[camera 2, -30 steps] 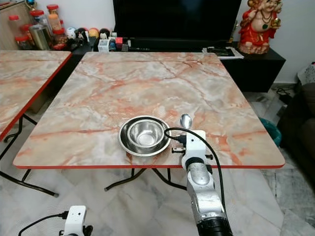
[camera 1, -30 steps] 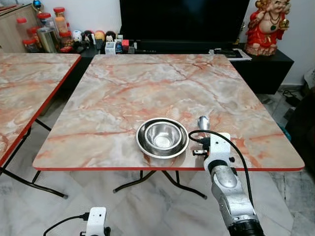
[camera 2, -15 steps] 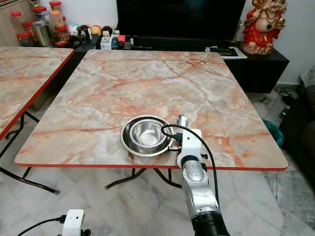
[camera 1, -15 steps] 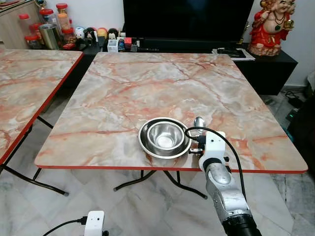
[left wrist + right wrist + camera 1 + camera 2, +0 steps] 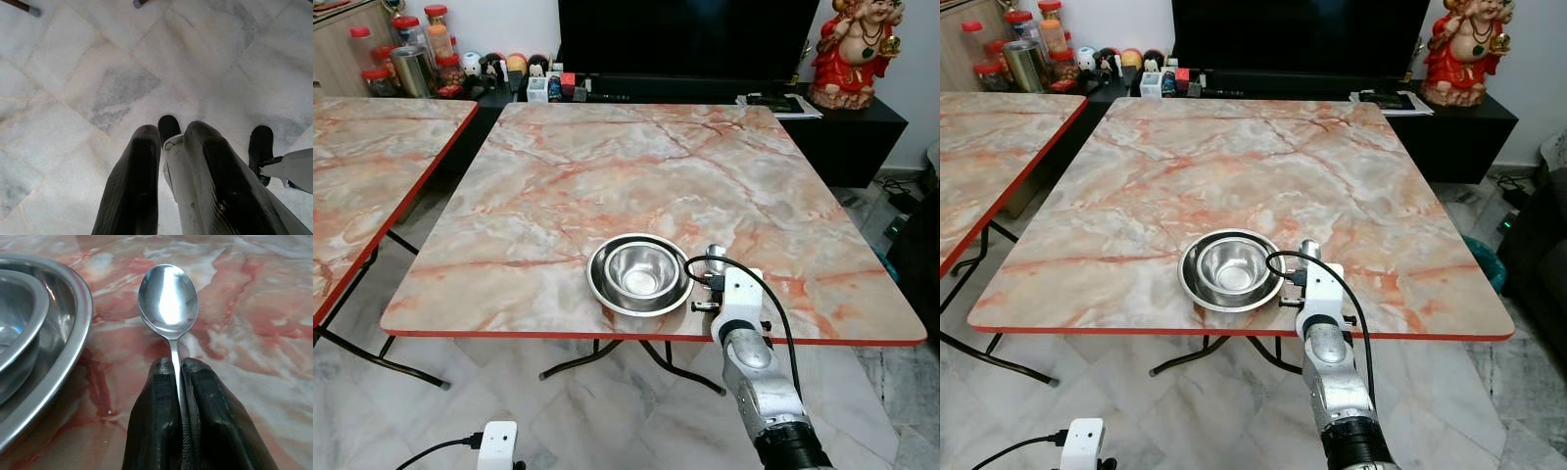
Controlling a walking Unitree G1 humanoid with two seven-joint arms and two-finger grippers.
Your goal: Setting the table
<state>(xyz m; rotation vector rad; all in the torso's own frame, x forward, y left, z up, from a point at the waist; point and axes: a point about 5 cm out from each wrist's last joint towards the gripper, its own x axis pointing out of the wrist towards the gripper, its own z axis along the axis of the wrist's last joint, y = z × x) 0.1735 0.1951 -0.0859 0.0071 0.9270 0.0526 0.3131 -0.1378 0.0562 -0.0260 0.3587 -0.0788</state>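
While our right arm reaches over the near edge of the marble surface (image 5: 607, 166), a second marble-topped table (image 5: 362, 166) stands to our left and a dark television (image 5: 680, 39) with a red figurine (image 5: 852, 49) beside it lies beyond. On the surface near that edge sits a steel plate (image 5: 602, 289) carrying a steel bowl (image 5: 641, 269). Just right of it our right claw (image 5: 178, 377) pinches the handle of a spoon (image 5: 168, 301), its bowl facing up just above the marble. Our left claw (image 5: 168, 142) hangs over the floor tiles (image 5: 98, 73), fingers narrowly apart.
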